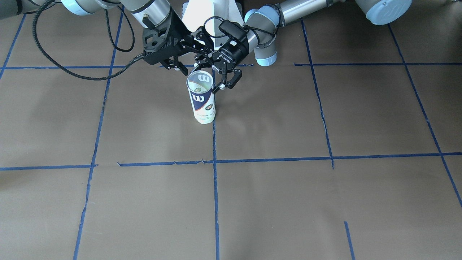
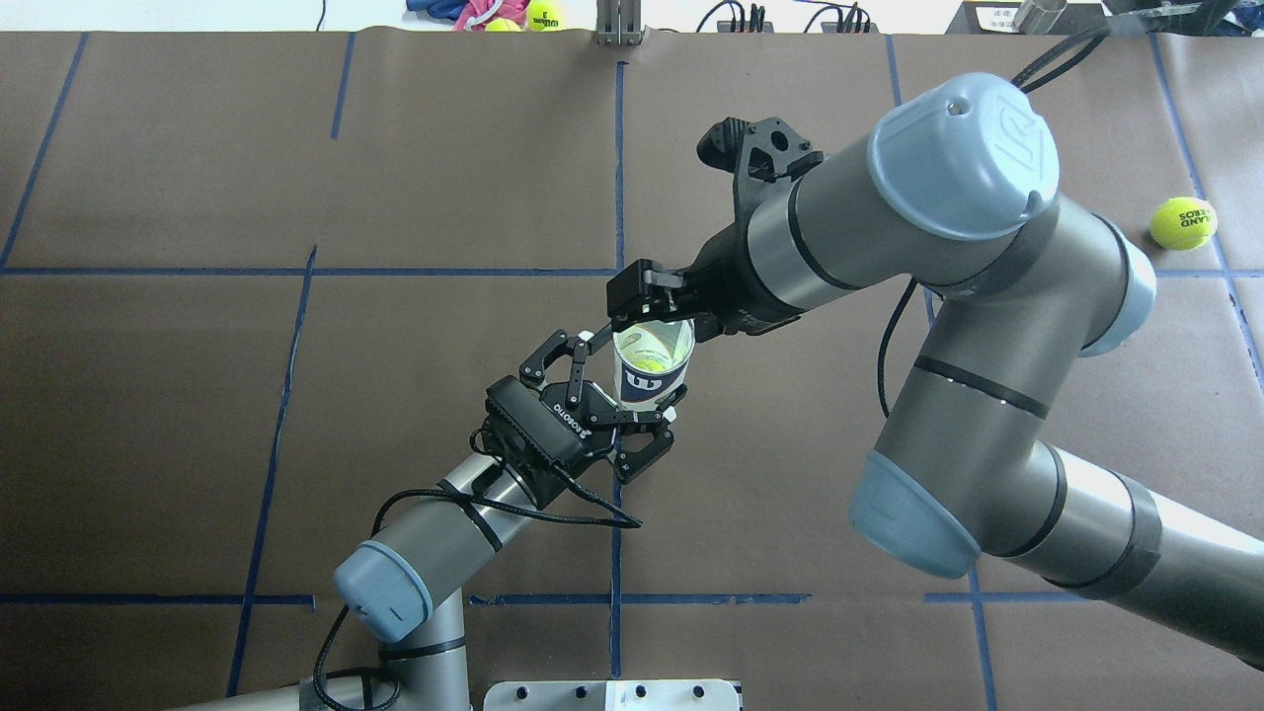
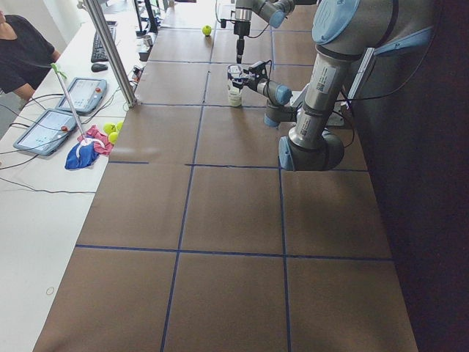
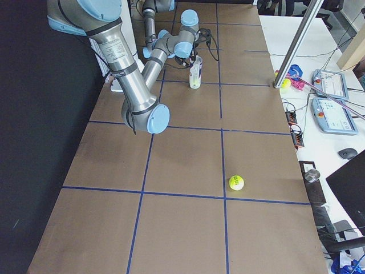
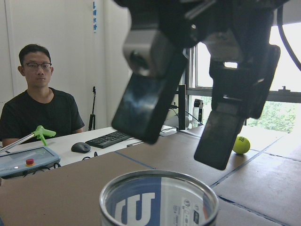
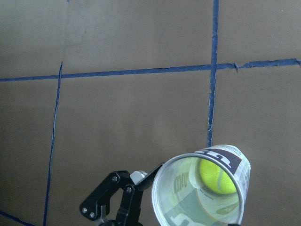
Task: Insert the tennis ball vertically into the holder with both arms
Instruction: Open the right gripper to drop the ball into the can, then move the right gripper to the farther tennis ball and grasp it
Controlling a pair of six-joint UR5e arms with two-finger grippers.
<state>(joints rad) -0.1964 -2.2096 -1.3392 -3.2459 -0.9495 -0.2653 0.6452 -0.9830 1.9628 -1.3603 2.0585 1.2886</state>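
The tennis ball (image 6: 216, 175) lay inside the upright holder (image 1: 202, 103). The right gripper (image 5: 176, 148) hung spread and empty above it. The left gripper (image 2: 633, 372) straddled its top, grip unclear.

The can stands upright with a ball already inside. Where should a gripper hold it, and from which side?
Hold the can around its labelled middle, coming in level from the side, one finger on each side of the round wall. It stands upright, mouth open, ball inside; a side grip probably keeps it so.

Soft even daylight, faint shadows on the table (image 1: 252, 126), and a glaring window (image 5: 288, 70).
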